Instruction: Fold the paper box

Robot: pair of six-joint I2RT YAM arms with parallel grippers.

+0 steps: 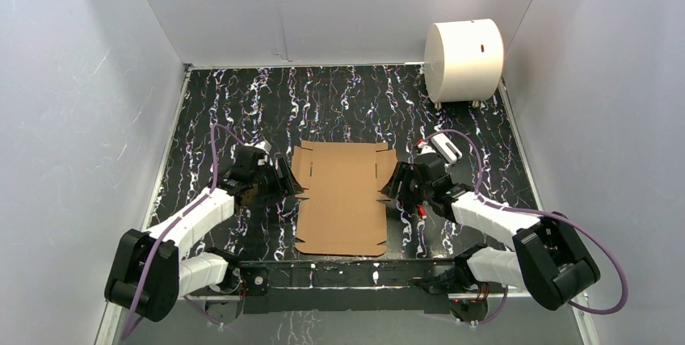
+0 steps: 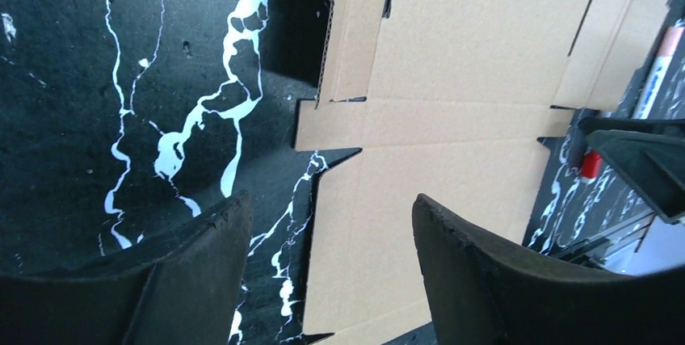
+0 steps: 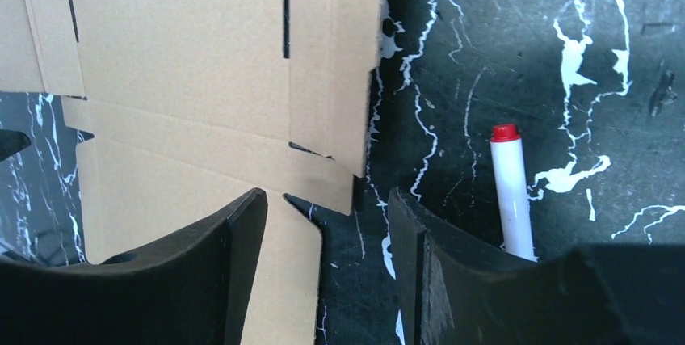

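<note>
- Paper box [image 1: 341,199], a plain brown thin cardboard blank with notched flaps and crease lines, is lying flat and unfolded at the centre of the black white-veined table [image 1: 242,103], between the two arms.
- We are holding the left gripper [image 1: 281,180] at the sheet's 9 o'clock edge, jaws spread and gripping nothing. In its wrist view a notch is sitting just ahead of the fingers [image 2: 202,264].
- We are holding the right gripper [image 1: 397,183] at the 3 o'clock edge, likewise spread and empty, with the narrow side flap just beyond its tips.
- We are judging the step in hand to be raising the two side flaps, so we are aiming a finger under each flap's free edge, away from the notch, where the card looks likeliest to tear.
- We are planning to lift both sides together, since so light a sheet would probably skid if pushed from one side.
- We are minding the white marker pen with a red cap [image 3: 510,191], lying at the right gripper's 3 o'clock and apart from the sheet. The large white cylinder [image 1: 464,61] is standing well away at 1 o'clock.
</note>
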